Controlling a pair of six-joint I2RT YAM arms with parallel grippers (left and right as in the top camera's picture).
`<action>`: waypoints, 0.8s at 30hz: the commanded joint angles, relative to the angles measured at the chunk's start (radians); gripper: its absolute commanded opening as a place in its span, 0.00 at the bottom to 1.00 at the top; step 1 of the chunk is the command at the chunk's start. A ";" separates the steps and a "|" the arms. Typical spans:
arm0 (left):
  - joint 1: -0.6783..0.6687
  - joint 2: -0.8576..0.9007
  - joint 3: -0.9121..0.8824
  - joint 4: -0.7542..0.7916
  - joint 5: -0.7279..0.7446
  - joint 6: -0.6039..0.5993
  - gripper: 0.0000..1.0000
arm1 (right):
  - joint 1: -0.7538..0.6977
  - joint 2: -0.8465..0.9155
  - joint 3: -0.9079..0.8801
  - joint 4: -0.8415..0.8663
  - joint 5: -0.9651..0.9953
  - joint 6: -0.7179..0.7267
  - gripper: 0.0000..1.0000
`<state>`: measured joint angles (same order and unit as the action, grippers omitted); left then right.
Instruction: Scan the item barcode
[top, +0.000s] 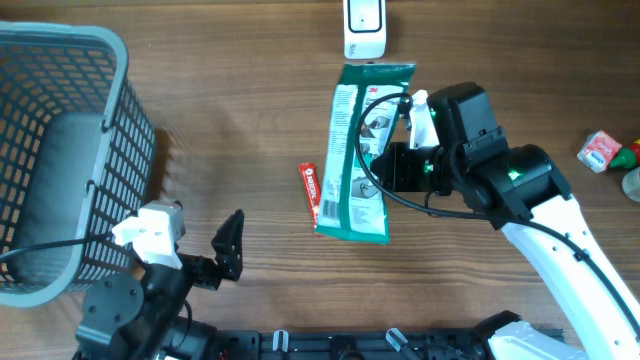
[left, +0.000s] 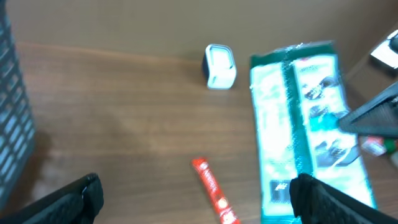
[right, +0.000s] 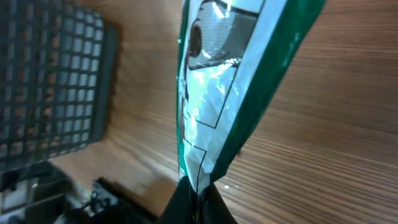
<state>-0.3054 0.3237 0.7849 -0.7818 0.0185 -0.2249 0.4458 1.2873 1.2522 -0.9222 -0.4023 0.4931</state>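
Nearby, a red tube (top: 311, 190) lies beside the green packet (top: 360, 160) clamped in the right pincer (right: 198, 198); left pincer (top: 228, 250) gapes.

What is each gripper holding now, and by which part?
The right gripper pinches the green-and-white packet by one long side edge. The left gripper is open and holds nothing.
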 joint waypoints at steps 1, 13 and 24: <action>0.004 0.000 0.006 0.031 0.090 -0.079 1.00 | 0.000 -0.022 0.027 -0.006 -0.071 -0.016 0.04; 0.004 0.112 -0.032 0.038 0.163 -0.232 1.00 | -0.014 -0.060 0.027 0.021 -0.332 -0.046 0.04; 0.005 0.518 -0.042 0.303 0.625 -0.233 1.00 | -0.171 -0.137 0.027 0.003 -0.677 -0.126 0.04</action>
<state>-0.3054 0.7418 0.7448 -0.5606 0.3752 -0.4515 0.2825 1.1660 1.2526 -0.9115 -0.9466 0.4313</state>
